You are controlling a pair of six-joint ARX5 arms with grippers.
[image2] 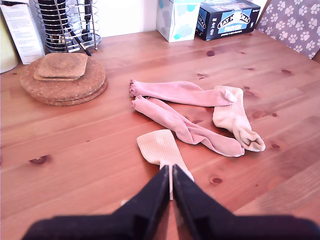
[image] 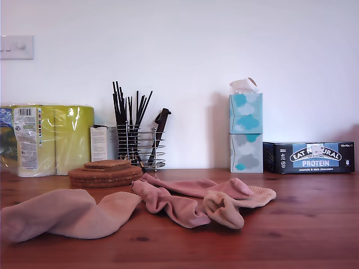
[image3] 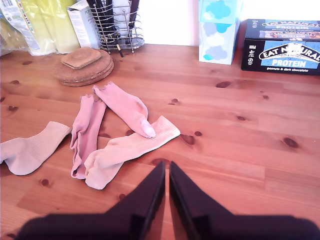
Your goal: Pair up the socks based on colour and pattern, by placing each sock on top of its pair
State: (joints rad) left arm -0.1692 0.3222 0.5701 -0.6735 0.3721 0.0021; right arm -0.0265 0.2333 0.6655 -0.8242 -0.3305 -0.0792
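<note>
My first gripper (image2: 171,186) hung low over the table (image2: 75,145) with its jaws drawn almost together and nothing between them, its tips just above the foot end of one beige sock (image2: 161,149), which lay alone at the exterior view's left. My second gripper (image3: 167,181) hovered likewise, jaws nearly closed and empty, over bare wood near the other beige sock (image3: 131,148). That sock lay tangled with the two pink socks (image3: 106,116) in the middle, one pink toe draped across it, with the cork mats (image2: 65,77) beyond. No pair looked made yet; I judged that the first pick was in hand, which would need the jaws opened before descending onto the lone sock.
</note>
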